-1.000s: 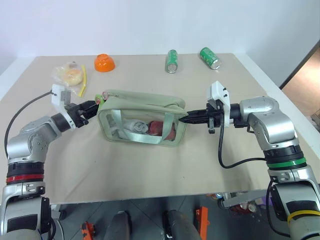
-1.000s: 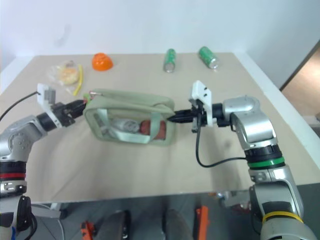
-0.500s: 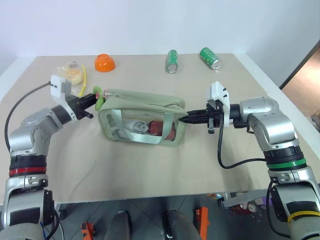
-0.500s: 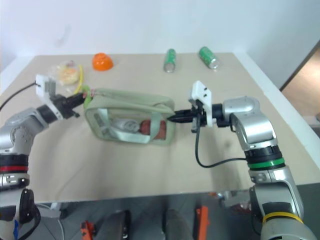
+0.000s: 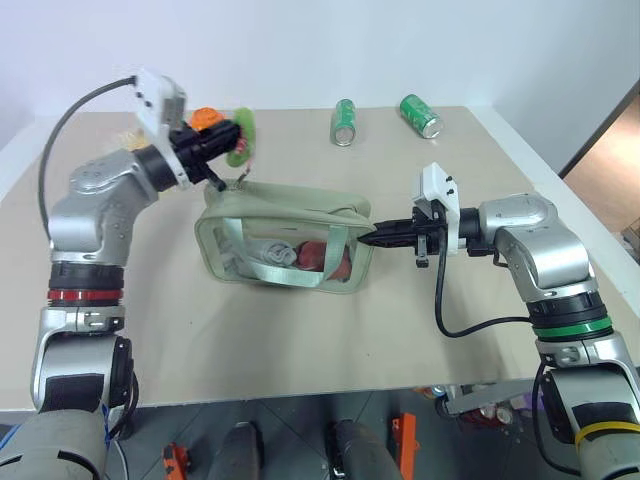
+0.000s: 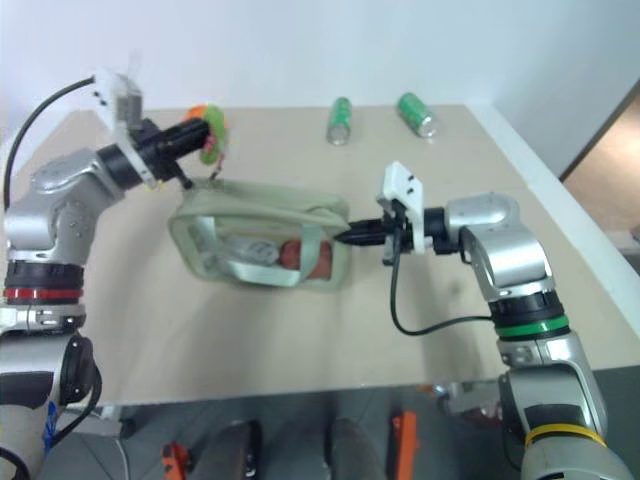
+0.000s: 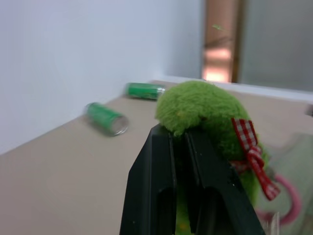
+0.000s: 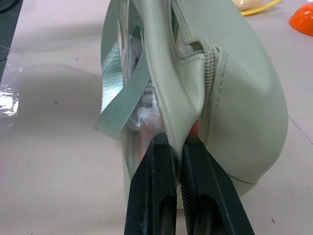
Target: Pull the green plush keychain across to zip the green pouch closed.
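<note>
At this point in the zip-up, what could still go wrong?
1. The left gripper pinches only the soft fuzz of the green plush keychain; it might slip free under pull.
2. The keychain is held up above the green pouch, so the pull may lift that end rather than slide the zipper.
3. The right gripper clamps just a thin fabric edge, which could tug loose.

Pouch point(image 5: 285, 235) at mid-table point(image 5: 300, 340); left gripper point(image 5: 232, 135) above and behind its left end, clamped on the keychain point(image 5: 241, 134); right gripper point(image 5: 366, 236) pinching its right end; two cans point(image 5: 344, 122) behind the pouch, to its right; bowl point(image 5: 204, 117) behind its left end.
</note>
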